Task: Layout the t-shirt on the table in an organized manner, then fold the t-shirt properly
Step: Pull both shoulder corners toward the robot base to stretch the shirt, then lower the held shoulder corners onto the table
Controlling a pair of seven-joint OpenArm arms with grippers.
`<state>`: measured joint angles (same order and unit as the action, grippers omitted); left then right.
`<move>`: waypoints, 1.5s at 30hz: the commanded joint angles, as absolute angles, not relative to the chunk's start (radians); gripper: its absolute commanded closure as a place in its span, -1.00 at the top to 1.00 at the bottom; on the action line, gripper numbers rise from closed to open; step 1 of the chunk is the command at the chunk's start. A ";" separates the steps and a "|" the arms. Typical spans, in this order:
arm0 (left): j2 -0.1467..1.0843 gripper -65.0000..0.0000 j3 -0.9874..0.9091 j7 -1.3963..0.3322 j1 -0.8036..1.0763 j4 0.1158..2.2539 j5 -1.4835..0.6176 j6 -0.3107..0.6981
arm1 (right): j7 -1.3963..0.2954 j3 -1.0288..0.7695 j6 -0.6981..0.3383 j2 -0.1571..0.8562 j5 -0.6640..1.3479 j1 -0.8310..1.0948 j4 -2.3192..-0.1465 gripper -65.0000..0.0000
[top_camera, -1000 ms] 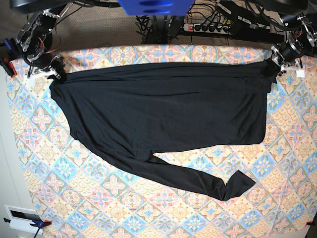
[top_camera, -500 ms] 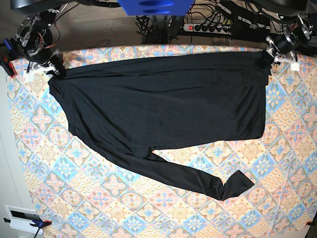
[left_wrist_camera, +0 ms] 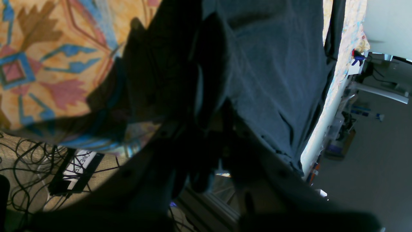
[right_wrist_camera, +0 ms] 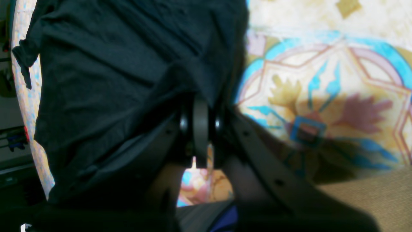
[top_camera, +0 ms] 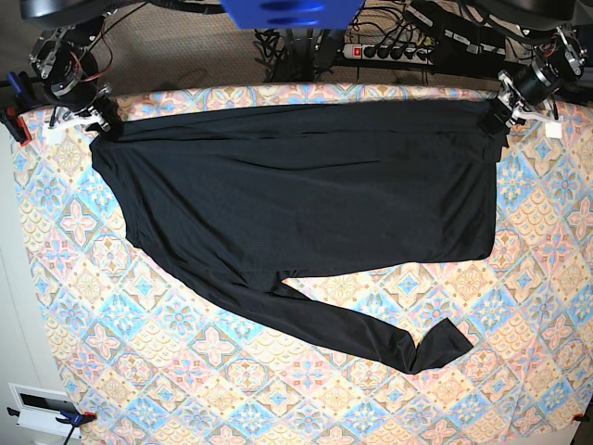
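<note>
Patterned cloth in pink, blue and cream tiles covered the counter (top_camera: 278, 408), with a carpeted floor, cables and a power strip (top_camera: 389, 51) beyond its far edge. The shirt (top_camera: 306, 204) lay spread across the far half of the counter, body flat and wide, one long sleeve trailing from its near edge toward the near right and ending in a crumpled cuff. The second sleeve could not be made out.

At the shirt's far left corner the right end effector (top_camera: 100, 123) was clamped on the fabric; the right wrist view showed its pads pressed together with black cloth (right_wrist_camera: 128, 74) bunched over them. At the far right corner the left end effector (top_camera: 496, 111) met the shirt's edge. In the left wrist view the cloth (left_wrist_camera: 273, 74) draped over dark fingers, so it appeared closed on the corner, though the gap itself was lost in shadow.

My judgement: the fabric looked thin, light and limp, with a slight sheen, so it would likely slide easily on the counter and sag or wrinkle wherever it was unsupported. Corners and seams, such as the shoulder and hem, seemed the soundest places to hold, pinched through both layers, keeping tension between the two ends. The loose sleeve would need its own grip near the cuff.

No containers were in view.
</note>
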<state>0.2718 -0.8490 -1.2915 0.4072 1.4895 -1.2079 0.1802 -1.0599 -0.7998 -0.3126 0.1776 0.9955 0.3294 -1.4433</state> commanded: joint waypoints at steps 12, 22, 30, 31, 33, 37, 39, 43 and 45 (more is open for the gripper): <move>0.292 -1.00 -0.858 -1.276 0.404 1.508 -1.181 0.183 | -1.047 -0.811 -0.306 0.166 0.981 0.331 -1.457 -1.00; 0.292 -0.75 -0.858 -1.276 0.404 1.508 -1.185 0.183 | -1.047 -0.811 -0.306 0.166 0.981 0.331 -1.457 -0.73; 0.289 -0.28 -0.860 -1.276 0.403 1.508 -1.187 0.183 | -1.047 -0.811 -0.306 0.166 0.981 0.331 -1.457 -0.34; 0.289 -0.25 -0.860 -1.276 0.403 1.508 -1.187 0.183 | -1.047 -0.811 -0.306 0.166 0.981 0.331 -1.457 -0.33; 0.289 -0.18 -0.860 -1.276 0.403 1.508 -1.188 0.183 | -1.047 -0.811 -0.306 0.166 0.981 0.331 -1.457 -0.32; 0.289 -0.06 -0.860 -1.276 0.403 1.508 -1.188 0.183 | -1.047 -0.811 -0.306 0.166 0.981 0.331 -1.457 -0.32; 0.289 0.00 -0.860 -1.277 0.403 1.508 -1.188 0.183 | -1.047 -0.811 -0.306 0.166 0.981 0.331 -1.457 -0.32; 0.289 0.14 -0.860 -1.280 0.403 1.508 -1.188 0.183 | -1.047 -0.811 -0.306 0.168 0.981 0.331 -1.457 -0.32; 0.289 0.20 -0.862 -1.280 0.404 1.508 -1.188 0.183 | -1.047 -0.812 -0.306 0.170 0.981 0.331 -1.457 -0.32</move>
<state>0.2714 -0.8513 -1.2804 0.4019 1.4895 -1.1694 0.1799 -1.0519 -0.8062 -0.3218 0.1528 1.0229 0.3264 -1.4506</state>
